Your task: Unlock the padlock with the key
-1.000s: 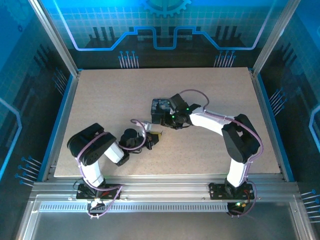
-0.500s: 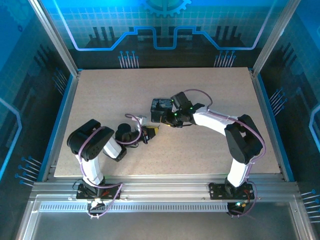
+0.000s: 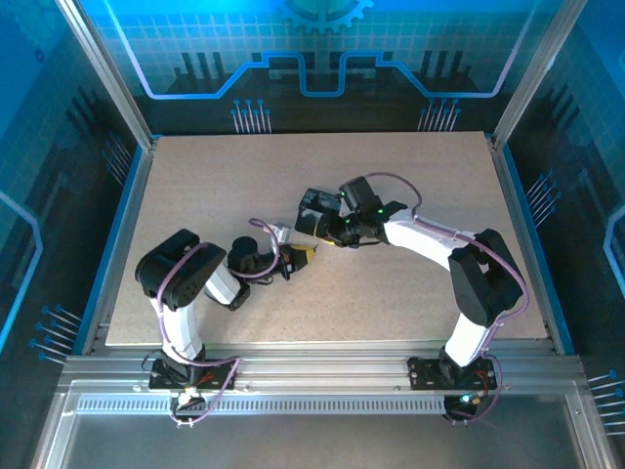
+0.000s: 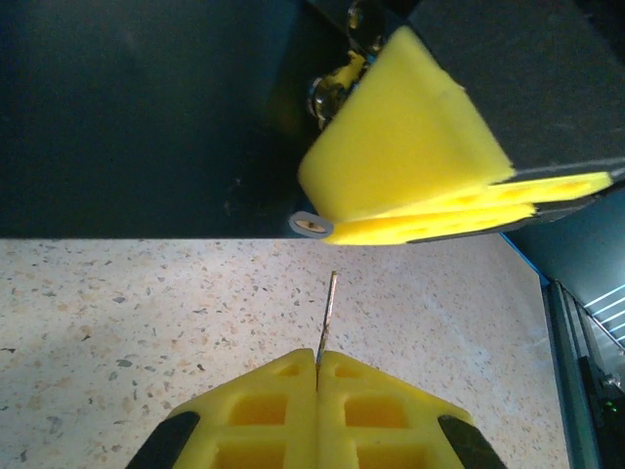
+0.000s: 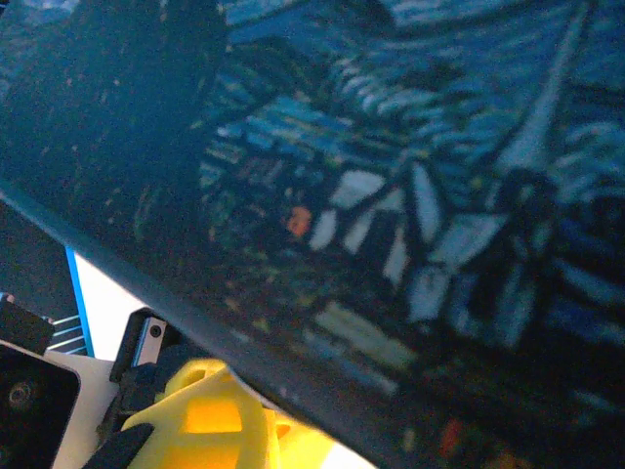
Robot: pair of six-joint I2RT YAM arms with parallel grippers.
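The key (image 4: 327, 313), a thin dark sliver, stands edge-on out of the left gripper (image 4: 317, 363), whose two yellow fingers are pressed together on its lower end. Its free tip points up towards the right gripper (image 4: 337, 217), with a clear gap between them and the speckled table (image 4: 117, 313) behind.

At the tip of the right gripper's yellow fingers we see a small silvery ring (image 4: 310, 224) with a hole in it, just above the key's tip and slightly to its left. Whether it belongs to the padlock we cannot tell. A second shiny metal piece (image 4: 332, 90) sits higher up, between the upper finger and the dark wall of the tin (image 4: 146, 117); it is too blurred for us to name. The right fingers lie close together with only a thin seam between them. We cannot tell whether anything is pinched in that seam.

In the right wrist view the tin's painted face, all blue swirls, lies tilted and very near the lens. One yellow finger (image 5: 200, 410) shows below its lower edge.

From above, we find the two grippers meeting near the middle of the table. The left one's yellow tip is just beside the right one, and the right one sits against the tin. The tin lies askew to the table's edges.
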